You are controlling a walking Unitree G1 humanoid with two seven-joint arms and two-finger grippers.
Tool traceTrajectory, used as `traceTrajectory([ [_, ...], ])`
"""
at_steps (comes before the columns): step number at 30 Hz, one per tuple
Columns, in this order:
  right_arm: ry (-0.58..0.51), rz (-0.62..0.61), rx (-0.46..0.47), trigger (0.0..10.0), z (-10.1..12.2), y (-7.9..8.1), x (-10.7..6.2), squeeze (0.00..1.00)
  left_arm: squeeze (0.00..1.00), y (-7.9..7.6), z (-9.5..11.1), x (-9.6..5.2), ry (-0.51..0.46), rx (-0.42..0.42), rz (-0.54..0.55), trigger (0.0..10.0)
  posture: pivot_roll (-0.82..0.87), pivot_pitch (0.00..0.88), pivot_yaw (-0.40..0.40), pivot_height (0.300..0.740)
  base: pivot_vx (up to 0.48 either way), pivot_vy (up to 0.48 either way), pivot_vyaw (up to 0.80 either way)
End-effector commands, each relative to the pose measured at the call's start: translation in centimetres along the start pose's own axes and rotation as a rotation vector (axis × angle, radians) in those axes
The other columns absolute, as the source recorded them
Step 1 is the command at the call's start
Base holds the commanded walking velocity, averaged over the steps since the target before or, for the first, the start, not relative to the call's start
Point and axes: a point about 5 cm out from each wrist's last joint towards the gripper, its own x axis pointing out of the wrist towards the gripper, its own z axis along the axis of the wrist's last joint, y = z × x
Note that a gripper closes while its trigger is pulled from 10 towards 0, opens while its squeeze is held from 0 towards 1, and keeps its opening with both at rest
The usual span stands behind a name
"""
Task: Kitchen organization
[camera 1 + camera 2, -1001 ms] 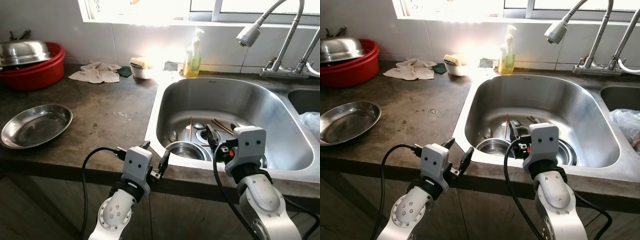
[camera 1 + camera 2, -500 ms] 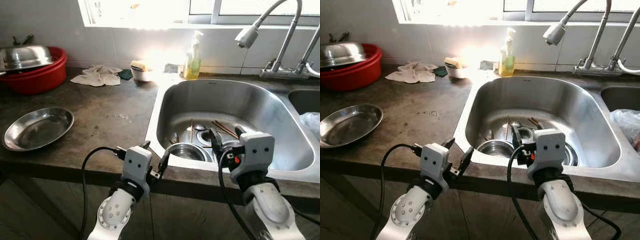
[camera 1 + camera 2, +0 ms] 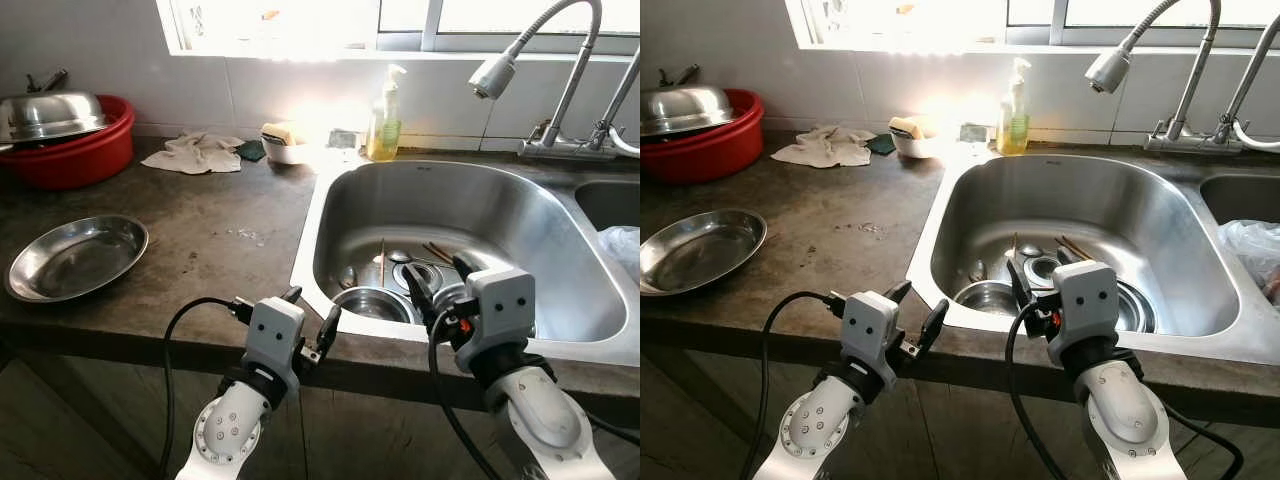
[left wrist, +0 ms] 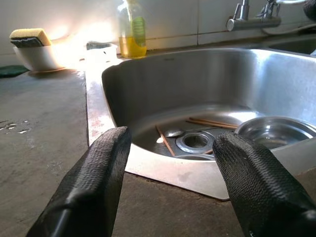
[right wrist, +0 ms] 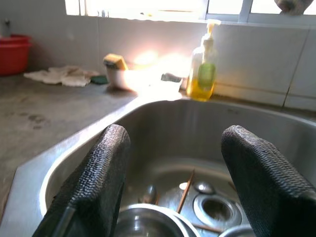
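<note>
The steel sink (image 3: 330,190) holds a steel bowl (image 3: 375,301) near its front wall, a second bowl (image 4: 274,131) beside it, brown chopsticks (image 3: 381,258) and a spoon (image 3: 398,255) by the drain. My left gripper (image 3: 312,308) is open and empty, low over the counter's front edge just left of the sink. My right gripper (image 3: 438,278) is open and empty too, held above the sink's front rim and pointing into the basin over the bowls. A shallow steel plate (image 3: 75,256) lies on the dark counter at the left.
At the back left stands a red basin (image 3: 70,150) with a steel lid (image 3: 55,108) on it. A white cloth (image 3: 195,153), a bowl with a sponge (image 3: 283,140) and a soap bottle (image 3: 384,115) line the wall. The faucet head (image 3: 495,72) hangs over the sink. A plastic bag (image 3: 622,245) lies in the right basin.
My right gripper dipped and shifted right, then came back left over the sink's front rim. The left gripper has hardly moved. The view itself shifted a little.
</note>
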Motion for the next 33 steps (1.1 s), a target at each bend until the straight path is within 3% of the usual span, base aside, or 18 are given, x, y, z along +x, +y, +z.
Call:
traceTrajectory([
  [1, -0.036, -0.028, 0.005, 10.0, 0.7, -0.3, 0.2, 0.00, 0.00, 0.0, 0.3, -0.2, -0.005, -0.007, 0.008, 10.0, 0.08, 0.000, -0.018, 0.740, 0.000, 0.472, 0.76],
  [6, -0.037, -0.039, 0.009, 10.0, 0.6, -0.5, 0.5, 0.00, 0.00, -0.1, 0.3, -0.2, -0.006, -0.002, 0.003, 10.0, 0.09, 0.000, -0.019, 0.740, 0.000, 0.467, 0.79],
  [16, -0.043, -0.053, 0.026, 10.0, 0.7, -0.5, 1.2, 0.00, 0.00, 0.1, 0.3, -0.1, -0.003, 0.000, 0.012, 10.0, 0.09, 0.000, -0.022, 0.740, 0.000, 0.000, 0.79],
  [20, -0.041, -0.054, 0.031, 10.0, 0.7, -0.4, 1.4, 0.00, 0.00, 0.2, 0.3, -0.1, -0.001, 0.008, 0.011, 10.0, 0.09, 0.000, -0.020, 0.740, 0.000, 0.468, 0.77],
  [33, -0.030, -0.041, 0.063, 10.0, 0.6, -0.3, 2.1, 0.00, 0.00, 0.3, 0.1, 0.0, 0.006, 0.020, 0.023, 10.0, 0.09, 0.000, -0.023, 0.740, 0.000, 0.030, 0.00],
])
